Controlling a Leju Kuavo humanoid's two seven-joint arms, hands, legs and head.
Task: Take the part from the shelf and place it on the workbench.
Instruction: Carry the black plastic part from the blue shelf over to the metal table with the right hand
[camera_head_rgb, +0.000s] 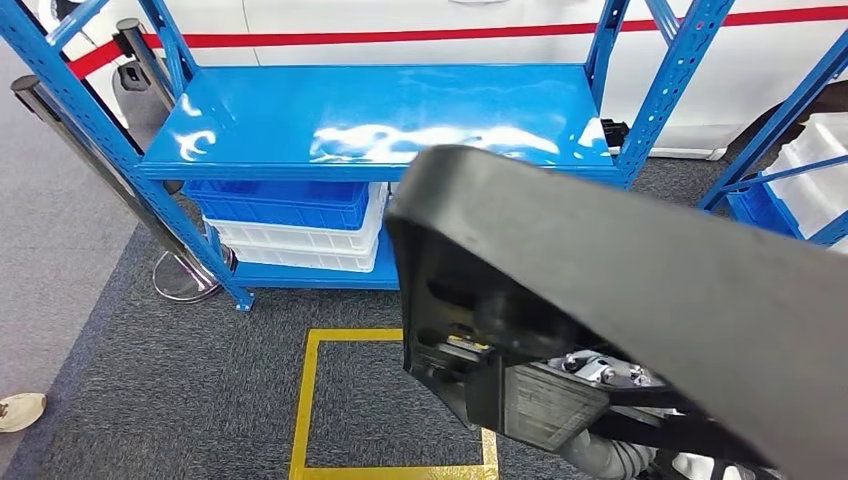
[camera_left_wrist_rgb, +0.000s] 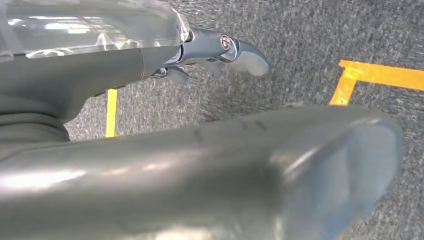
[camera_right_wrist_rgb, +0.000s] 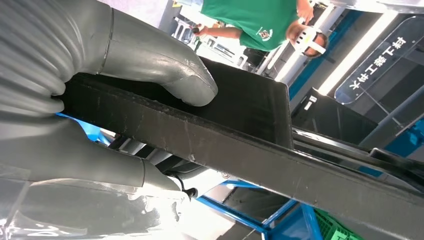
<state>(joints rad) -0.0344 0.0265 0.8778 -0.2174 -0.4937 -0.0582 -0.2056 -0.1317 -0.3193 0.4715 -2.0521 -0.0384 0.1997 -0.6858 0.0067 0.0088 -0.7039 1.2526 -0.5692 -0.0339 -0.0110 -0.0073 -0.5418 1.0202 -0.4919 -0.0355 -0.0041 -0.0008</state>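
1. Part (camera_head_rgb: 640, 290), black, long, lifted off blue shelf (camera_head_rgb: 380, 120), clamped in right robot hand (camera_right_wrist_rgb: 100, 115).
2. Left robot hand (camera_left_wrist_rgb: 220, 52) hangs over carpet, grasping nothing, fingers apart.
3. Step: carrying; next likely needs turning toward the counter.

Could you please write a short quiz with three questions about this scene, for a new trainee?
1. True or false: the right robot hand holds the black part.
2. Multiple choice: what lies on the carpet in front of the shelf? A) a yellow square outline B) a red circle C) a green mat
3. Fill in: under the top board of the shelf, a blue crate sits on a ____ crate.

Key:
1. True. In the right wrist view the thumb and fingers clamp the part's edge.
2. A, the yellow square.
3. White.
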